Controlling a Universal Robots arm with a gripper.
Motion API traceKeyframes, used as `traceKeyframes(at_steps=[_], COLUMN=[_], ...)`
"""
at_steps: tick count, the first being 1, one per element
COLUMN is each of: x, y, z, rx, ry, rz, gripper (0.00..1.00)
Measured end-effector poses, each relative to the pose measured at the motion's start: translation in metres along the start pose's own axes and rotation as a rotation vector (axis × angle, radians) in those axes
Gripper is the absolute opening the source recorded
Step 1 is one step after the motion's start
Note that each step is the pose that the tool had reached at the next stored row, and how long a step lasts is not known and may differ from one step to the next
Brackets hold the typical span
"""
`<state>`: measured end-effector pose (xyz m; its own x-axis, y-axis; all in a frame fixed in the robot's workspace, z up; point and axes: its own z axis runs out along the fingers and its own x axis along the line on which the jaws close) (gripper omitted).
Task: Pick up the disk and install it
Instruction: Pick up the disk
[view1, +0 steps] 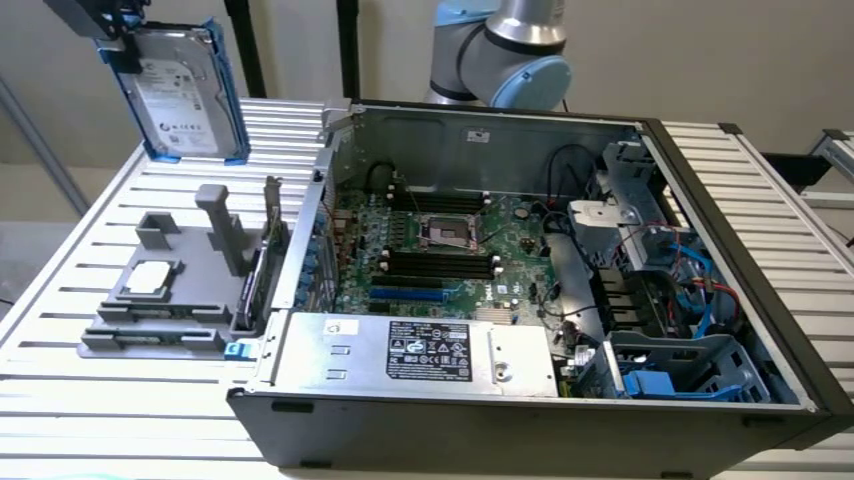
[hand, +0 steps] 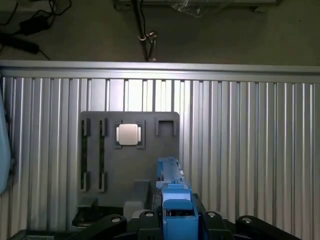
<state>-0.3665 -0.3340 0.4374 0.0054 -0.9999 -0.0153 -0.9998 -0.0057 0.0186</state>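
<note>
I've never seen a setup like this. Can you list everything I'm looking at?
disk: one, silver-grey with blue rails, in the air above the table's far corner, the exterior view's left
holder tray: one, grey, on the table beside the computer case
processor chip: one, silver, lying in the holder tray
computer case: one, dark grey, open, on the table
motherboard: one, green, inside the case
power supply: one, silver with a black-and-white label, inside the case at its near side
table: one, silver, slatted, under everything
robot arm: one, grey and light blue, behind the case
gripper: one, black, shut on the disk
</note>
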Motion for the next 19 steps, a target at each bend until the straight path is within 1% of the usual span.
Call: traceKeyframes(at_steps=[6,13,16,19], x=[0.002,0.003,0.003,0.003], y=[-0.0269,-0.0579,-0.0715,-0.0851], z=[-0.0279,-0.0589,-0.0681,-0.0725], rx=[-0.0013,-0.0059,-0.0088,-0.0111], ry=[-0.0089,-0.0162,-0.0213,-0.0269], rz=[-0.001,-0.001,-0.001,-0.001], gripper=[0.33,0.33,0.33,0.33])
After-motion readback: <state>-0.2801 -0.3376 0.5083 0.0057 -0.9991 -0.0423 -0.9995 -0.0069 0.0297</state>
